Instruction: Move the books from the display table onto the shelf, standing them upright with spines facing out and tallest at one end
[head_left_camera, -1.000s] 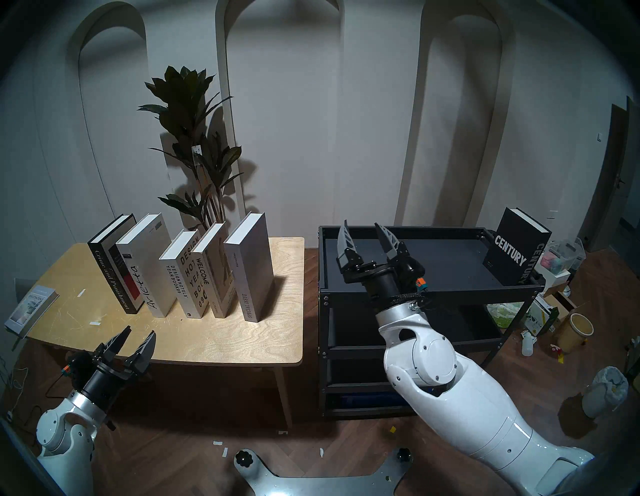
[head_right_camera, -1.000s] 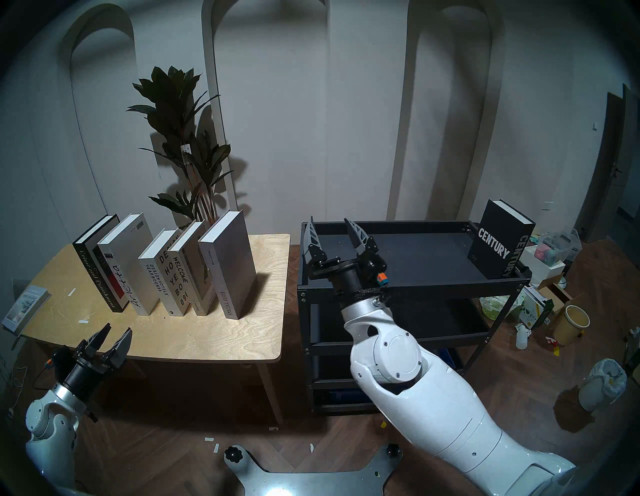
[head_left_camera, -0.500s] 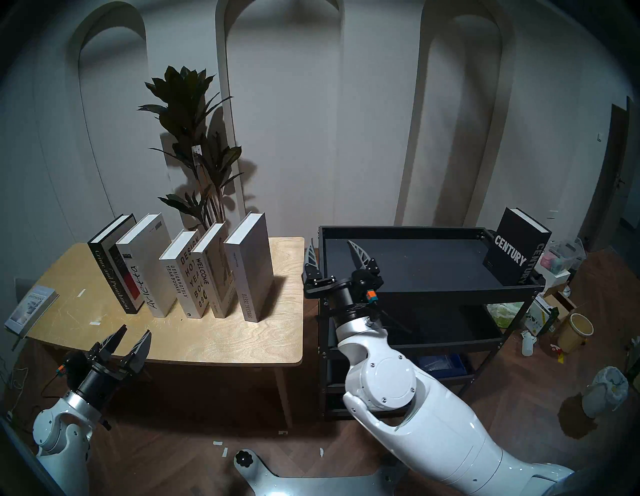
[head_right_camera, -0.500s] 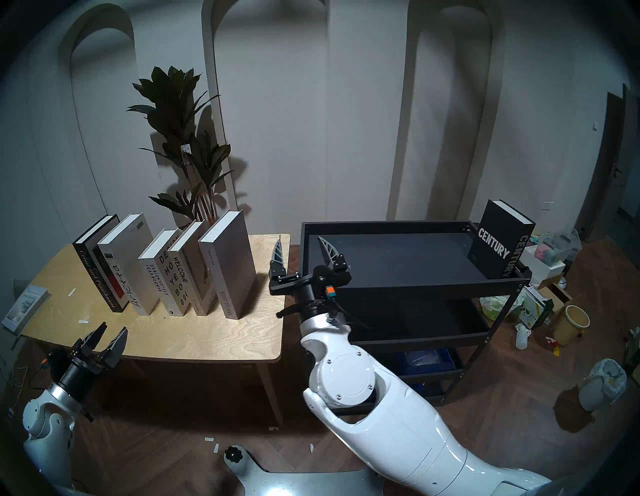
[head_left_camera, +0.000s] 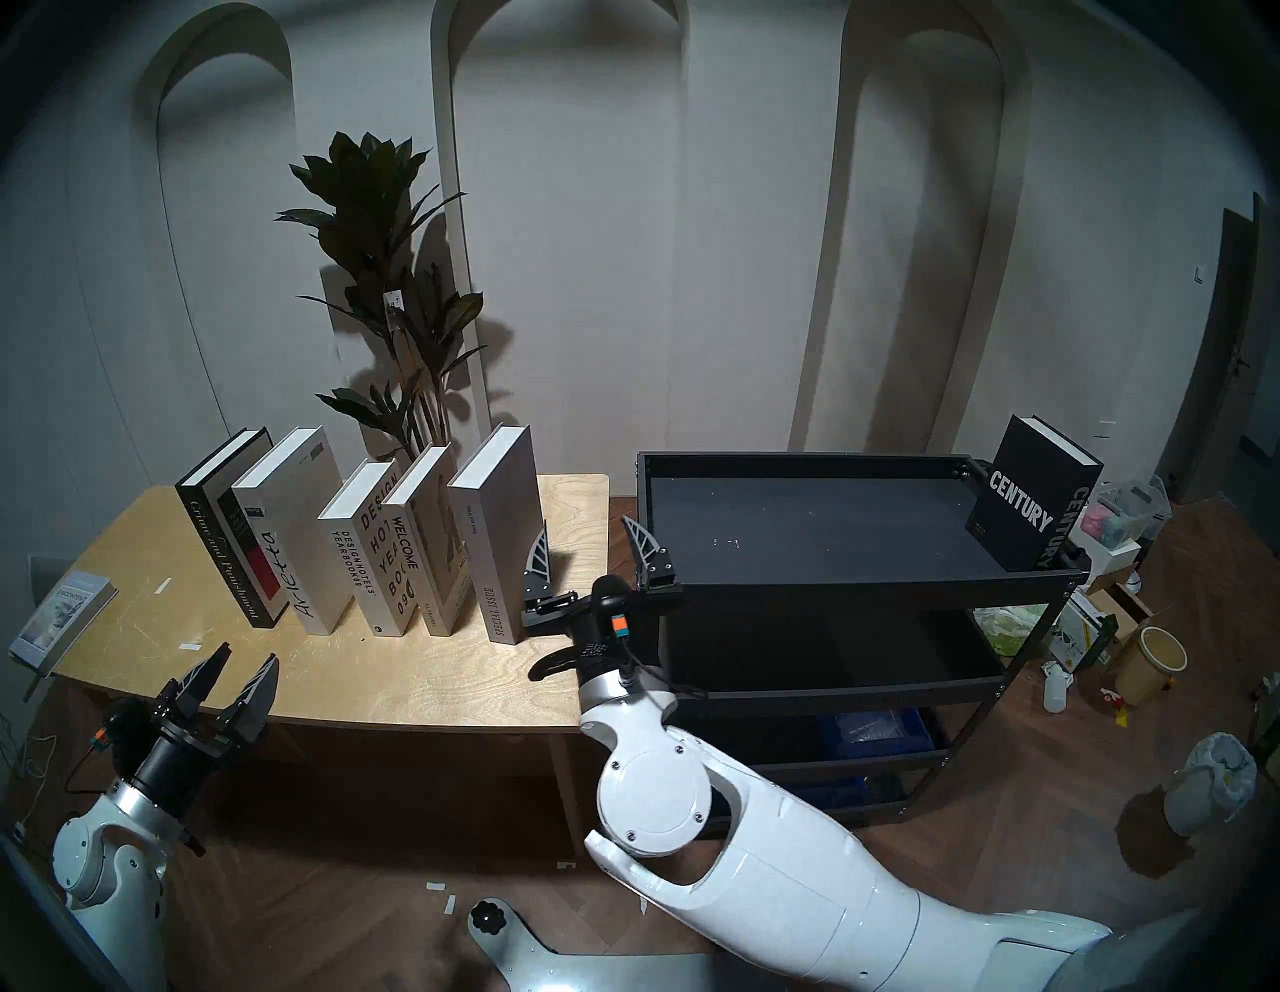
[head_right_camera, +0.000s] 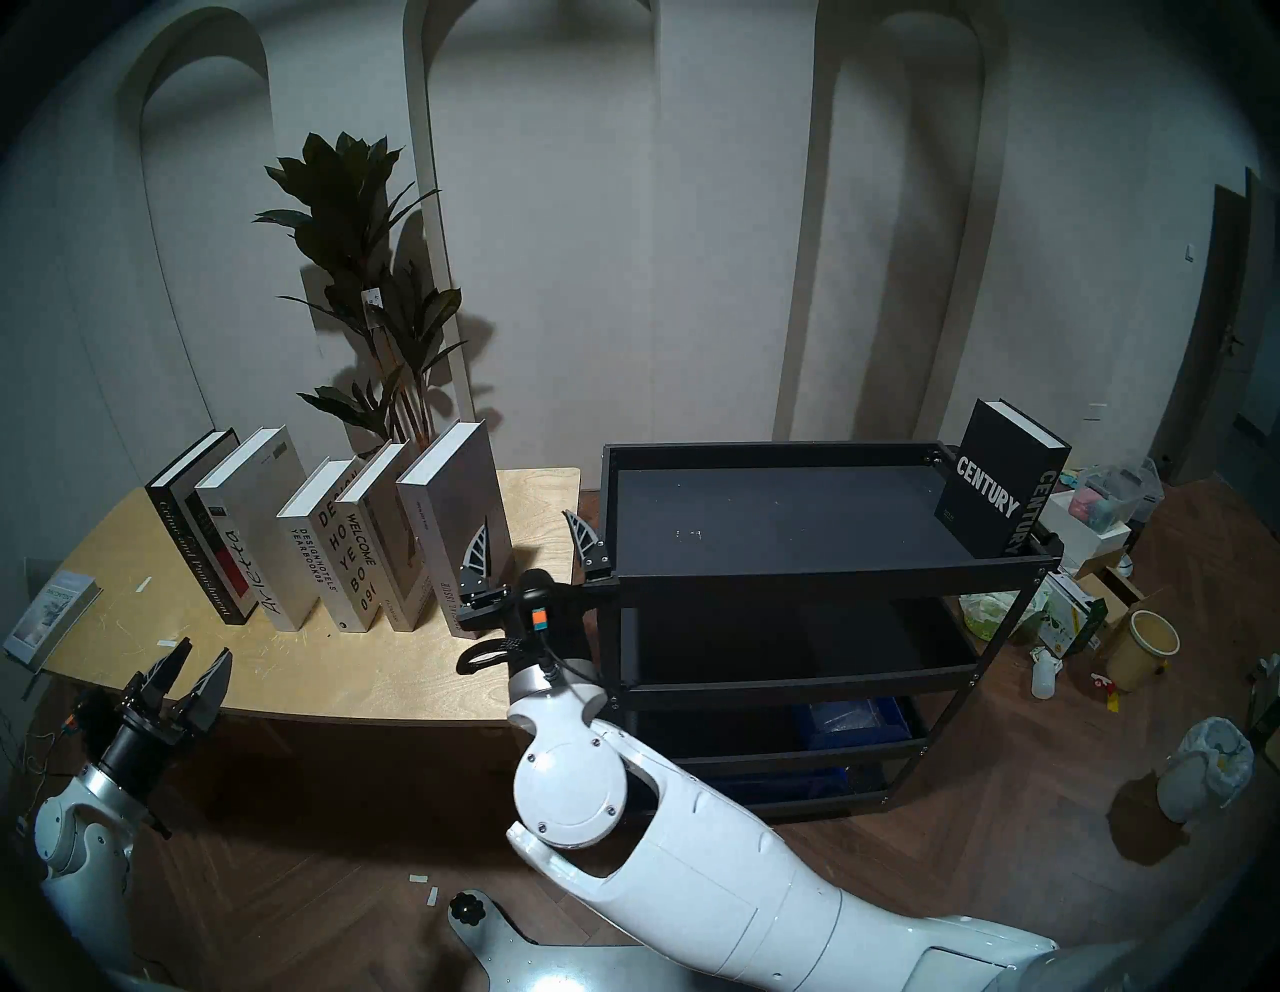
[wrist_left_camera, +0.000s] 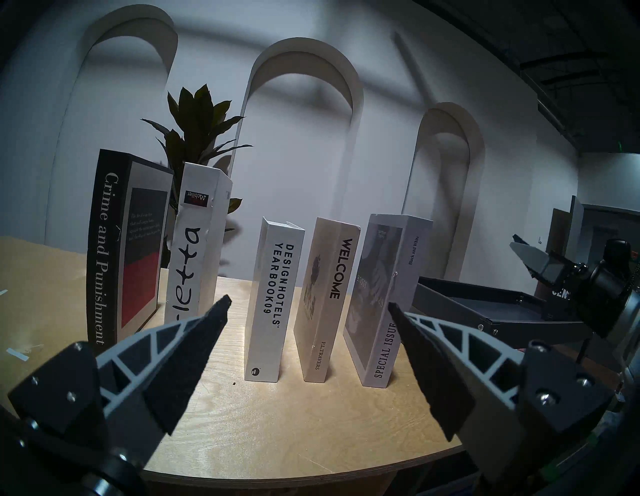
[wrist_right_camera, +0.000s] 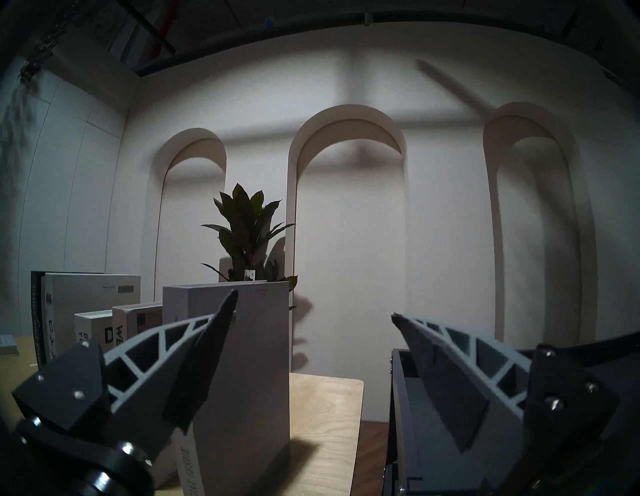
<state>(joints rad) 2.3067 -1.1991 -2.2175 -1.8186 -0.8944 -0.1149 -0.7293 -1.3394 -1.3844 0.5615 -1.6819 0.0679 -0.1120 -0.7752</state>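
Observation:
Five books stand upright in a row on the display table (head_left_camera: 415, 665): Crime and Punishment (head_left_camera: 221, 547), Arietta (head_left_camera: 291, 547), Designhotels Yearbook (head_left_camera: 363, 554), Welcome (head_left_camera: 415, 554) and Special Issue (head_left_camera: 495, 547). The black Century (head_left_camera: 1032, 499) stands at the right end of the shelf's (head_left_camera: 831, 589) top tray. My right gripper (head_left_camera: 586, 526) is open and empty. It straddles the gap between table and shelf, its left finger close beside Special Issue (wrist_right_camera: 242, 363). My left gripper (head_left_camera: 248, 654) hangs open and empty at the table's front left edge, facing the row (wrist_left_camera: 309, 301).
A tall potted plant (head_left_camera: 388, 277) stands behind the books. A thin grey book (head_left_camera: 66, 616) overhangs the table's left end. Boxes, a yellow bucket (head_left_camera: 1153, 665) and a bagged bin (head_left_camera: 1209, 783) litter the floor right of the shelf.
My right arm swung left and down from over the shelf's left part to the table's right end, beside Special Issue. The left gripper drifted slightly left. Both stayed open.

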